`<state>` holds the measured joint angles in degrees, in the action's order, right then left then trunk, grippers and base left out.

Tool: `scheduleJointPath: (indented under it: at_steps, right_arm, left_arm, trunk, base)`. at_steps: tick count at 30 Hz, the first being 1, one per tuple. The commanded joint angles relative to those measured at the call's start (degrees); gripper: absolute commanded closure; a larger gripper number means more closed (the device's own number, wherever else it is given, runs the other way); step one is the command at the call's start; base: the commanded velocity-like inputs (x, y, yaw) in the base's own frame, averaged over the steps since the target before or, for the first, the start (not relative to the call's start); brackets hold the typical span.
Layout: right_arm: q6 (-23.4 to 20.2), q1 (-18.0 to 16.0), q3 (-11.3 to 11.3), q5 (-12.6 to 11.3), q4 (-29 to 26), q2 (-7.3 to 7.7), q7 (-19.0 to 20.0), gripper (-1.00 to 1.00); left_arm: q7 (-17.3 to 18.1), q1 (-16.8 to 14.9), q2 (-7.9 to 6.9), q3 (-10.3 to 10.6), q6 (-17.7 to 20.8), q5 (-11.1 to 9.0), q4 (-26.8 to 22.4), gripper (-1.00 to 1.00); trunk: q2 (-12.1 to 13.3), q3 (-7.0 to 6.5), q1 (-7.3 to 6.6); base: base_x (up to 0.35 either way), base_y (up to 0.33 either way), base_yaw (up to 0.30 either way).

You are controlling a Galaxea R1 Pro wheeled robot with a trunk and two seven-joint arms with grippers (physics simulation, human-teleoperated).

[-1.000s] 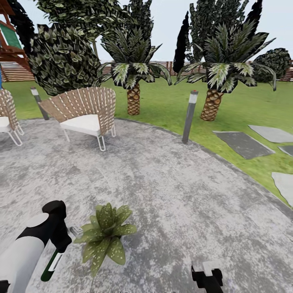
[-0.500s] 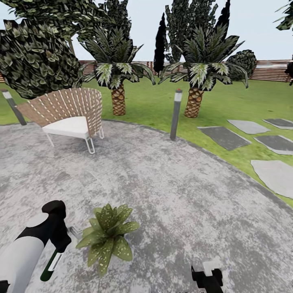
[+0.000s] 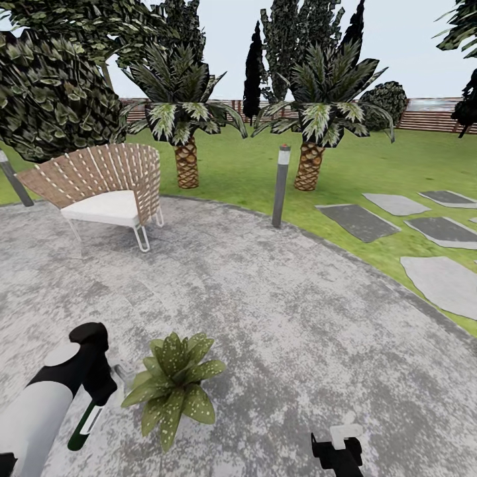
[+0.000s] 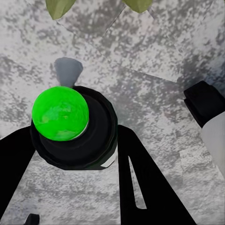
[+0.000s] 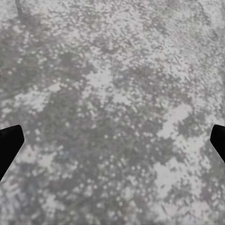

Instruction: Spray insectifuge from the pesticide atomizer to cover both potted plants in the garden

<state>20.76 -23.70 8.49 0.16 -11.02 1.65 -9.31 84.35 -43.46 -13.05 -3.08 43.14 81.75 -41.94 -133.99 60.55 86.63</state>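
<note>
At the far left of the head view, the white and black left arm reaches down over the stone patio (image 3: 285, 318), and the left gripper (image 3: 99, 397) is closed around the pesticide atomizer (image 3: 85, 427), a slim dark green bottle with a white label that hangs tilted below the gripper, its lower end close over the paving. In the left wrist view the atomizer (image 4: 70, 126) sits between the two black fingers (image 4: 140, 178), seen end-on as a dark round body with a bright green disc facing the camera; which end of the bottle that is I cannot tell for sure.

Just beside the gripper, to its right, stands a potted plant (image 3: 173, 384) with broad, pale-speckled green leaves; its pot is hidden under the foliage. Two of its leaf tips (image 4: 58, 7) show at the edge of the left wrist view.

Behind, a woven chair (image 3: 106, 185) with a white seat stands on the patio near a big dark bush (image 3: 53, 99). Further right, a grey bollard lamp (image 3: 281, 185) rises at the patio's edge between two palm trees (image 3: 182, 126), with lawn (image 3: 397, 165), flat stepping stones (image 3: 361, 222) and a slatted brown fence (image 3: 430, 120) beyond.

At the lower right, the right gripper (image 3: 338, 450) hangs low over bare paving. The right wrist view shows its two dark fingertips (image 5: 10, 145) at opposite edges, spread wide, with nothing between them.
</note>
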Motion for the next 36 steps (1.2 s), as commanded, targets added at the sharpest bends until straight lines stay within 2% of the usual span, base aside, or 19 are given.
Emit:
scheduleJointPath:
  at_steps: [1, 6, 9, 12, 14, 21, 25, 30, 36]
  right_arm:
    - [0.1, 0.0, 0.5, 0.0, 0.0, 0.03, -0.4, -1.00]
    - [0.1, 0.0, 0.5, 0.1, 0.0, 0.02, -0.4, -1.00]
    - [0.1, 0.0, 0.5, 0.1, 0.1, 0.02, -0.4, -1.00]
    - [0.1, 0.0, 0.5, 0.1, 0.0, 0.02, -0.4, -1.00]
    - [0.1, 0.0, 0.5, 0.1, 0.0, 0.02, -0.4, -1.00]
    - [0.1, 0.0, 0.5, 0.0, 0.0, 0.02, -0.4, -1.00]
    - [0.1, 0.0, 0.5, 0.0, 0.0, 0.02, -0.4, -1.00]
    - [0.2, 0.0, 0.5, 0.0, 0.0, 0.04, -0.4, -1.00]
    - [0.2, 0.0, 0.5, 0.0, 0.0, 0.11, -0.4, -1.00]
  left_arm:
    - [0.6, 0.0, 0.04, 0.0, 0.5, 0.5, 0.0, 1.00]
    - [0.6, 0.6, -0.12, -0.1, -7.5, 0.7, 0.7, 1.00]
    - [0.6, 0.8, -1.90, -0.3, -9.1, 0.5, 1.0, 1.00]
    - [0.6, 0.9, -3.36, -0.4, -9.3, -0.1, 1.1, 1.00]
    - [0.5, 1.0, -3.58, -0.4, -9.4, -0.2, 1.4, 1.00]
    - [0.3, 1.0, -3.28, -0.3, -9.3, -0.2, 4.0, 1.00]
    - [-1.7, 1.0, -3.14, -0.3, -9.2, -0.2, 6.9, 1.00]
    - [-2.5, 1.0, -3.12, -0.5, -9.1, -0.2, 7.2, 1.00]
    - [-2.6, 1.0, -3.12, -0.7, -9.0, -0.3, 6.7, 1.00]
  trunk:
    - [0.0, 0.05, -0.01]
    - [0.0, 0.05, -0.01]
    - [0.0, 0.05, -0.01]
    - [0.0, 0.05, -0.01]
    - [0.0, 0.05, -0.01]
    - [0.0, 0.05, -0.01]
    - [0.0, 0.05, -0.01]
    - [0.0, 0.05, -0.01]
    - [0.0, 0.05, -0.01]
  base:
    - [0.000, 0.000, 0.000]
    - [0.000, 0.000, 0.000]
    - [0.000, 0.000, 0.000]
    - [0.000, 0.000, 0.000]
    - [0.000, 0.000, 0.000]
    - [-0.111, 0.081, 0.000]
    - [-0.044, 0.241, 0.000]
    - [-0.003, 0.036, -0.033]
    - [0.000, 0.001, -0.278]
